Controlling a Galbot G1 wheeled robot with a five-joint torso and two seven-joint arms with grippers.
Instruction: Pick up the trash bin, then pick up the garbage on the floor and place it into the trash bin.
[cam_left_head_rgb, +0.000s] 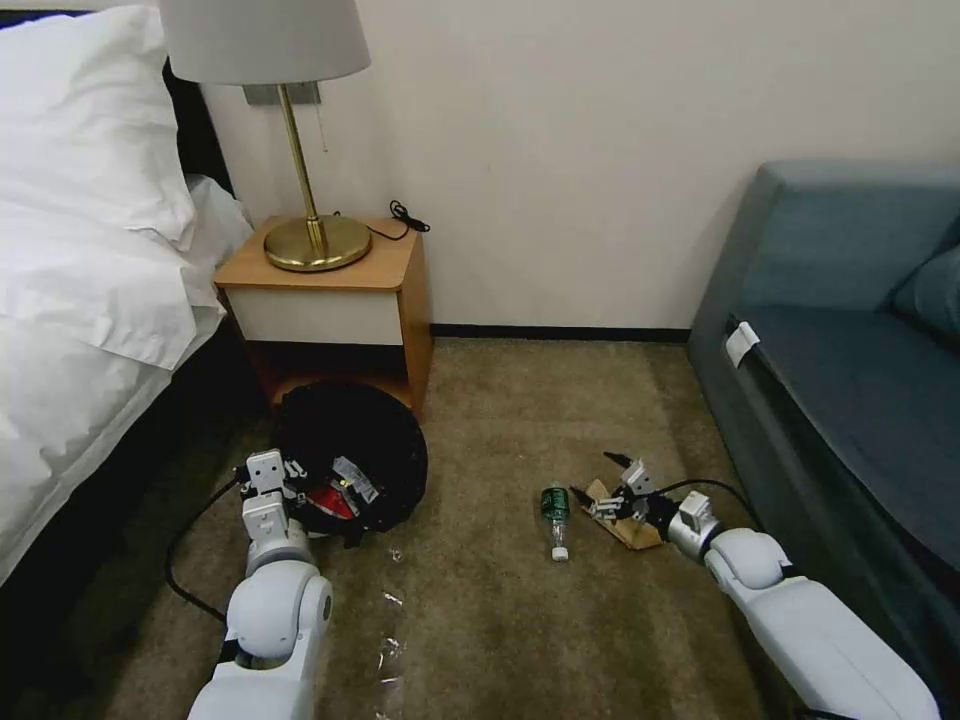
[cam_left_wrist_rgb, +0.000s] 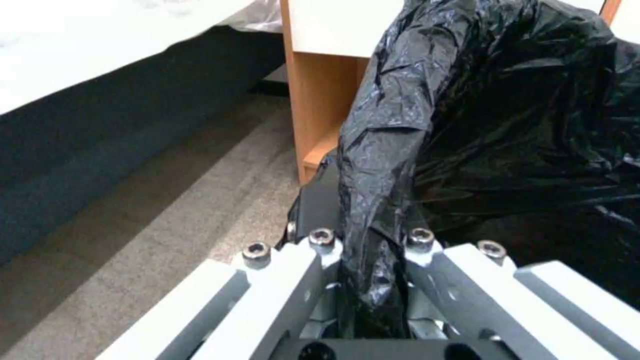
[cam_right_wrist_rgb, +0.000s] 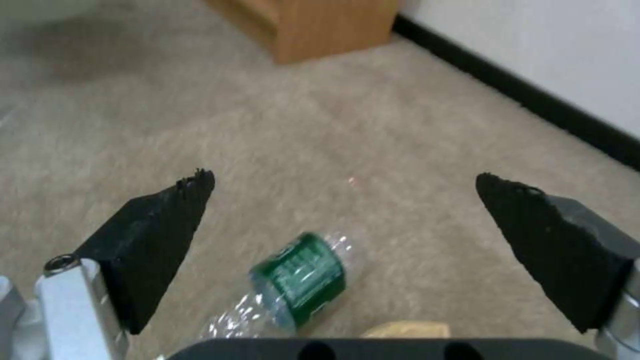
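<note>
Above the carpet (cam_left_head_rgb: 480, 620), the left gripper (cam_left_head_rgb: 300, 480) had its fingers clamped on the black bag folded over the rim of the trash bin (cam_left_head_rgb: 350, 465), which sat tipped toward the robot right in front of the nightstand (cam_left_head_rgb: 330, 300). Inside the bin something red and white showed against the liner. From the left wrist, the crinkled black bag (cam_left_wrist_rgb: 373, 210) ran straight down between the closed fingers (cam_left_wrist_rgb: 320, 260), with the nightstand's wooden side just behind it. Well off to the right, the right gripper (cam_left_head_rgb: 605, 480) hovered low with its fingers spread wide apart and nothing between them. The small bottle (cam_left_head_rgb: 555, 515) with the green label lay on its side on the carpet just beside that gripper, white cap pointing toward the robot. The crumpled brown paper (cam_left_head_rgb: 630, 527) lay under the gripper's body, near the blue sofa (cam_left_head_rgb: 850, 380). From the right wrist, the bottle (cam_right_wrist_rgb: 300, 285) lay between the two black pads (cam_right_wrist_rgb: 153, 240), touching neither.
</note>
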